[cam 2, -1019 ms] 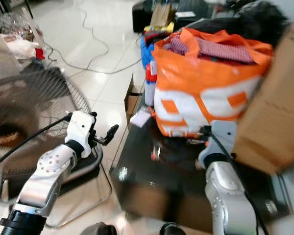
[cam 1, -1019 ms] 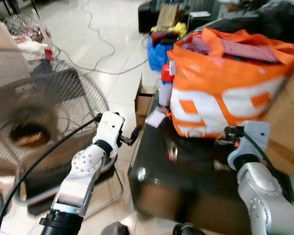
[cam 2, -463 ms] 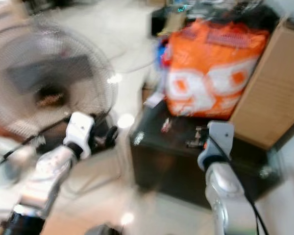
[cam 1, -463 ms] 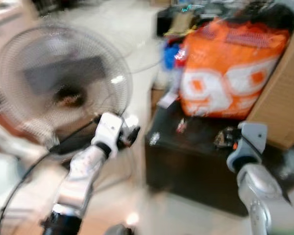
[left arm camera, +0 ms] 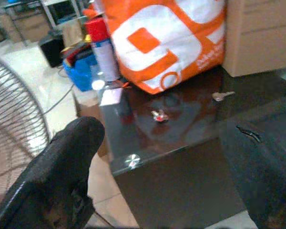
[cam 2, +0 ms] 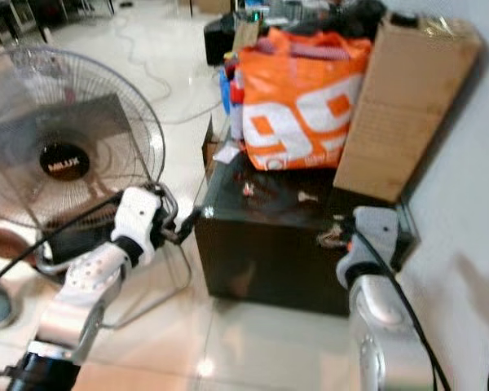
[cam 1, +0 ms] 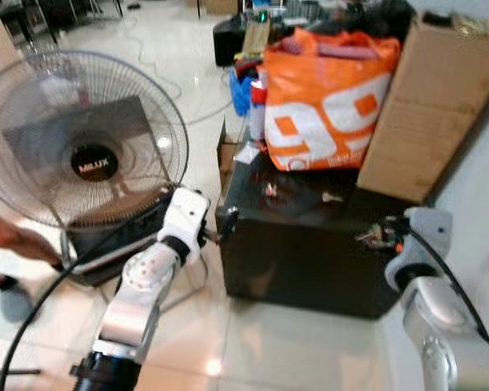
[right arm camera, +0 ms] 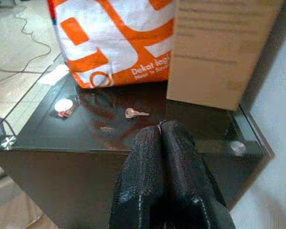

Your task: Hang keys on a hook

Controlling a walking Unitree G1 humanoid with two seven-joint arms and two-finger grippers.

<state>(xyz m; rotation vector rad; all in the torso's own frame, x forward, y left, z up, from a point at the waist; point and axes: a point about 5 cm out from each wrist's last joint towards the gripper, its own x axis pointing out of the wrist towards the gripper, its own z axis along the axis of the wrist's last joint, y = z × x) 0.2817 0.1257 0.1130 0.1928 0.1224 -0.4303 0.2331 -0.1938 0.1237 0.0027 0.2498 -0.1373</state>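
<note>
A single silver key (right arm camera: pixel 136 113) lies flat on the glossy top of the black table (cam 1: pixel 301 261), in front of the orange bag; I see the key (left arm camera: pixel 222 96) in the left wrist view too. A small red and silver trinket (left arm camera: pixel 158 116) lies further along the top. My right gripper (right arm camera: pixel 160 128) hovers over the table's right front corner, fingers pressed shut; a thin pale sliver at the tips is too small to identify. My left gripper (left arm camera: pixel 162 138) is open, off the table's left front corner (cam 1: pixel 226 224). No hook can be made out.
A standing fan (cam 1: pixel 90 163) is close on the left, with a person's leg (cam 1: pixel 8 236) and shoe (cam 1: pixel 12 301) beside it. An orange bag (cam 1: pixel 326 106), a cardboard box (cam 1: pixel 424 98) and a spray can (left arm camera: pixel 102 50) crowd the table's back. A white wall runs on the right.
The whole view has shifted: the camera has pulled back, so the table looks farther and smaller. Both arms have moved along with the camera, left fingers apart, right fingers together.
</note>
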